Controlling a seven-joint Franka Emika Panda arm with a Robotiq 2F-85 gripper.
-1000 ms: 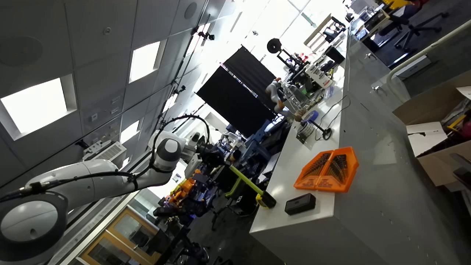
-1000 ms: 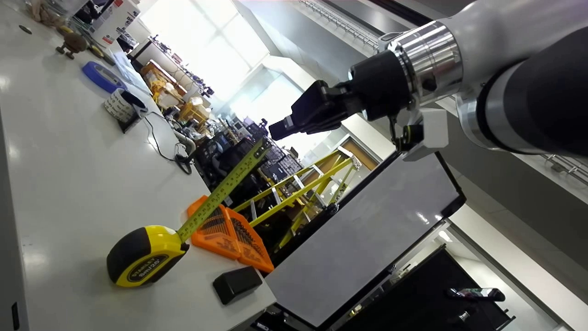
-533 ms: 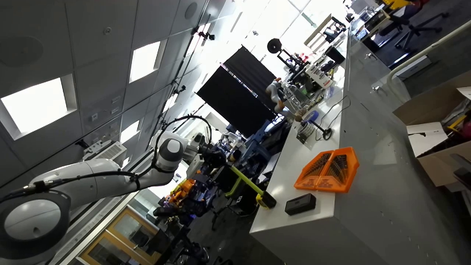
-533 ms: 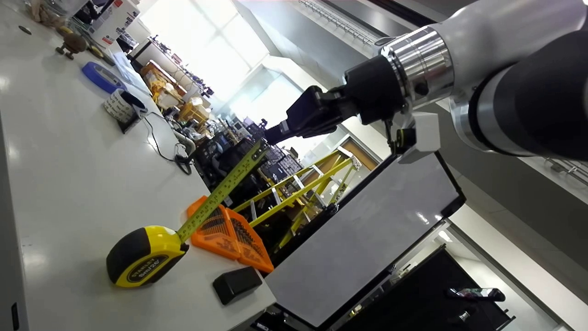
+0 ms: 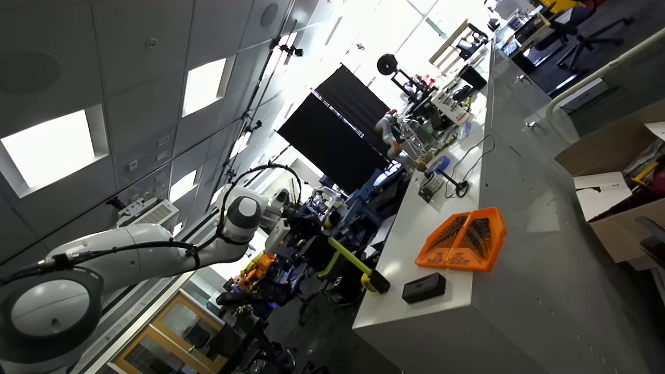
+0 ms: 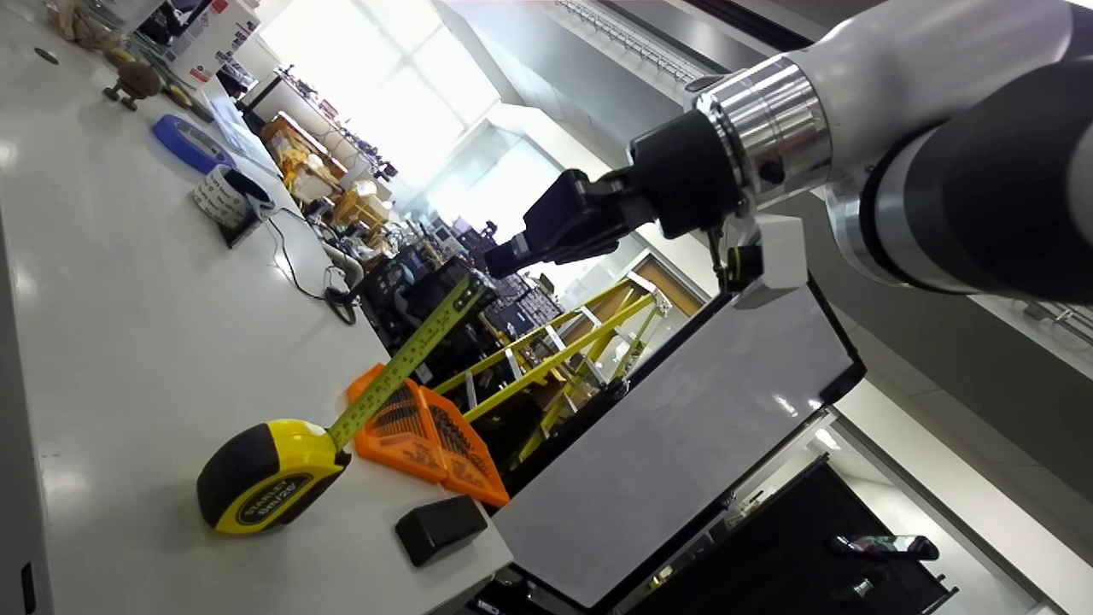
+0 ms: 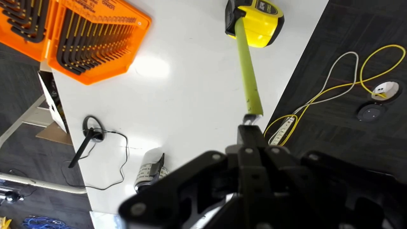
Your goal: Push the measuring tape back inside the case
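Note:
The measuring tape is a narrow yellow strip (image 6: 410,359) standing out at a slant from its yellow and black case (image 6: 282,478), which rests on the white table. The strip also shows in an exterior view (image 5: 350,257) and in the wrist view (image 7: 248,68), as does the case (image 5: 375,282) (image 7: 259,24). My gripper (image 6: 505,259) is shut and holds nothing; it is right at the strip's metal end hook. In the wrist view the shut fingertips (image 7: 250,128) line up with the hook. Whether they touch it I cannot tell.
An orange hex key holder (image 5: 462,241) lies open on the table (image 5: 400,228), with a small black box (image 5: 424,288) near the table's corner. A black stand with a cable (image 7: 93,130), a tape roll (image 6: 224,195) and a blue ring (image 6: 192,143) are farther along.
My gripper has moved down toward the case. The strip's end has shifted a little the same way, and less strip shows. The case has not moved.

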